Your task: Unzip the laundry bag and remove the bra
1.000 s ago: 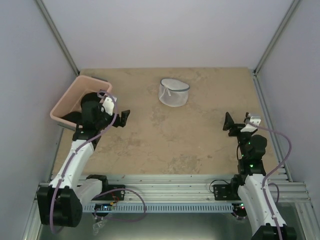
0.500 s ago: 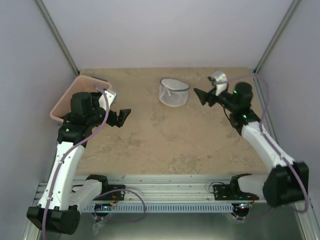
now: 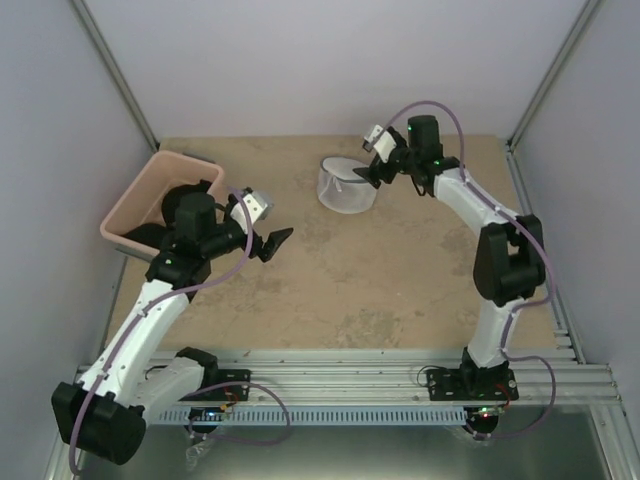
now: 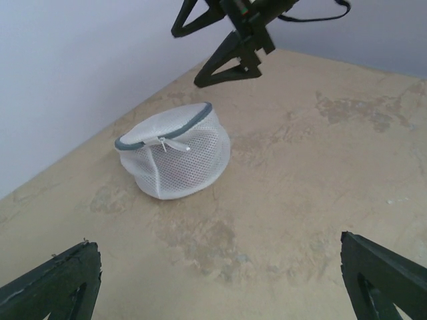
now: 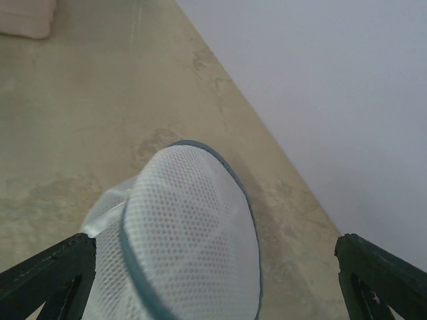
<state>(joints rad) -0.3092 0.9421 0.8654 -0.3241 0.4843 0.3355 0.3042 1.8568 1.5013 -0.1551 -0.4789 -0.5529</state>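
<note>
Looking at the laundry bag (image 3: 348, 186), upper middle of the overhead frame: it's zipped, light and not pinned down. The right gripper (image 3: 363, 176) hovers spread wide right at its rim, holding nothing. The left gripper (image 3: 274, 242) is also wide open and empty, well apart at centre left. My worry is that tugging the tiny zipper pull (image 4: 175, 143) one-handed just drags or tips the bag. No red bra shows through the mesh, so I can't tell where it sits.

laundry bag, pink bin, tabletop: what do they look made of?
Laundry bag: white fabric mesh, matte, fine holes visible, soft sagging wall; grey-blue zipper band at rim.
Pink bin: likely moulded plastic, smooth uniform walls, rounded rim.
Tabletop: beige mottled stone-look, matte; maybe laminate, cannot tell.
</note>
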